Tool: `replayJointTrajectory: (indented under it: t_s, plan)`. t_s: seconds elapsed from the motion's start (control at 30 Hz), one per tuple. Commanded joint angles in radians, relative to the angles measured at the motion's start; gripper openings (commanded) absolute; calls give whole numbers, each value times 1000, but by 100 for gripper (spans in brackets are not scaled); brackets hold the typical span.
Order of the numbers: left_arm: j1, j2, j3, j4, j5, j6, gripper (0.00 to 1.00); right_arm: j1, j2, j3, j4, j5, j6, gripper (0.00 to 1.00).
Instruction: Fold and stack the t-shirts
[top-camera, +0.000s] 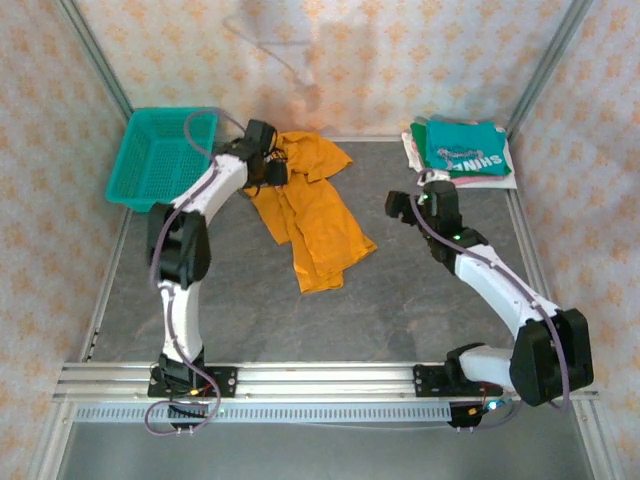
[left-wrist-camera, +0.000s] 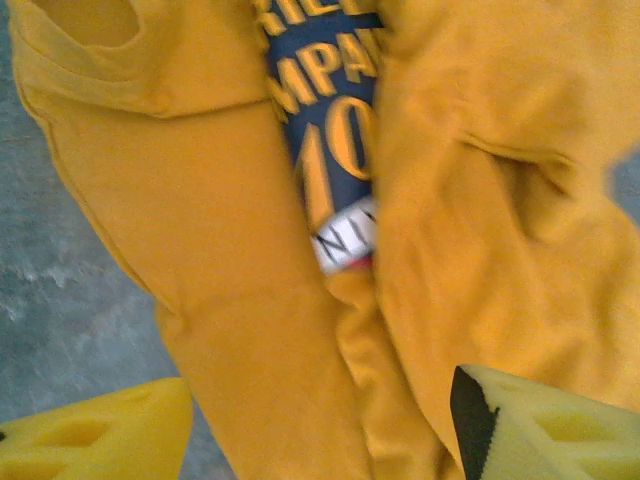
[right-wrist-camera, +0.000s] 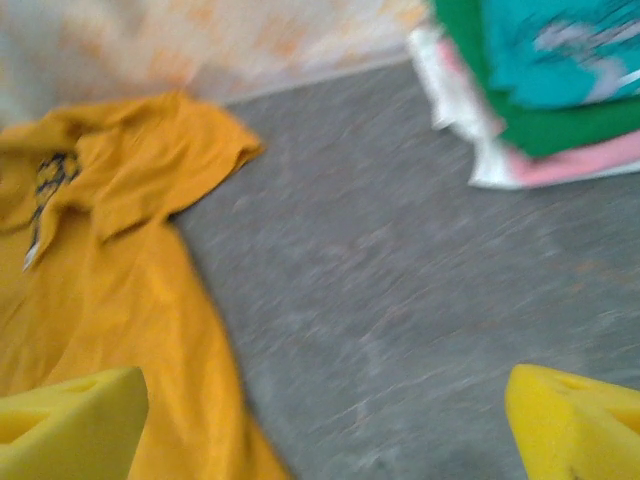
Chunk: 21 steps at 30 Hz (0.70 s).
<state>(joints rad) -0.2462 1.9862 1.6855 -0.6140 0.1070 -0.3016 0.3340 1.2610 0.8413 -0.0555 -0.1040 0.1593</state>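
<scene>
A mustard-orange t-shirt (top-camera: 312, 215) lies crumpled and stretched out on the grey table, left of centre. Its dark print with orange and white lettering (left-wrist-camera: 330, 120) shows between two folds. My left gripper (top-camera: 268, 162) hovers over the shirt's upper end. In the left wrist view that gripper (left-wrist-camera: 320, 445) is open, its yellow fingers (left-wrist-camera: 95, 440) wide apart over the cloth and pinching nothing. My right gripper (top-camera: 405, 205) is open over bare table (right-wrist-camera: 400, 300), between the orange shirt (right-wrist-camera: 110, 260) and a stack of folded t-shirts (top-camera: 462, 150), teal on top.
A teal mesh basket (top-camera: 160, 155) stands at the back left, beside the left arm. The folded stack (right-wrist-camera: 540, 100) sits in the back right corner near the wall. Metal frame posts and patterned walls bound the table.
</scene>
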Motion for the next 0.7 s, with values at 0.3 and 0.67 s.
replayJointTrajectory:
  t_s: [0.3,0.67]
  plan:
    - [12,-199,-493,217,35,-72,49,414,227,10,-36,-98,-123,79]
    - [2,-27,-486,357,111,-106,44,484,443,90,36,29,-49,65]
